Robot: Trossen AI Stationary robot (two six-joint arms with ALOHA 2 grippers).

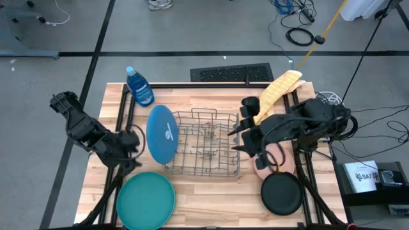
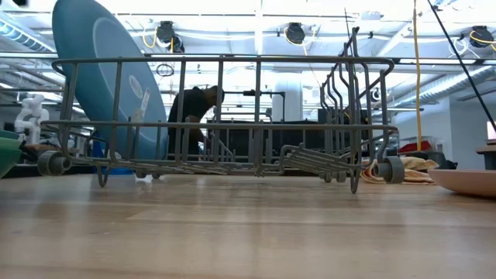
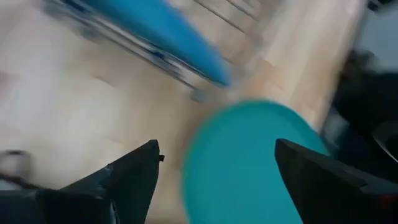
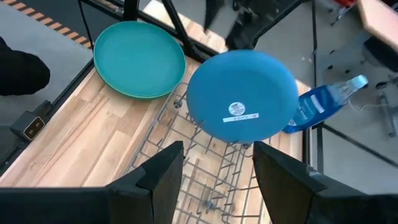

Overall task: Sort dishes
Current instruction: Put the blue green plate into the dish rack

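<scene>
A large round blue plate (image 1: 162,133) stands on edge at the left end of a grey wire dish rack (image 1: 206,152) in the middle of the high view, the only dish racked. A flat round green plate (image 1: 145,200) lies on the pale wooden table (image 1: 211,195) at lower left of that frame. A smaller matte black plate (image 1: 282,193) lies at lower right, with a pink plate (image 1: 276,161) just above it, partly hidden under the right arm. No fifth plate can be made out.

The left gripper (image 1: 132,153) hovers left of the rack, between the blue plate and the green one. Its wrist camera looks down on the green plate (image 3: 249,162) between widely spread dark fingers (image 3: 127,180), nothing held. The right gripper (image 1: 246,142) hangs at the rack's right end above the pink plate. Its fingers (image 4: 155,180) stand apart and empty in its wrist view, facing the blue plate (image 4: 241,103) across the wires.

The green plate looks like the next pick. Lying flat, it offers only its rim, so the left gripper would do best to come in low at the edge nearest it, one finger sliding under the lip, then tip the plate upright before setting it in a slot beside the blue one. A clumsy entry could knock the leaning blue plate over.

A blue plastic soap bottle (image 1: 139,87) lies at upper left of the table, a yellow cloth (image 1: 278,94) at upper right.
</scene>
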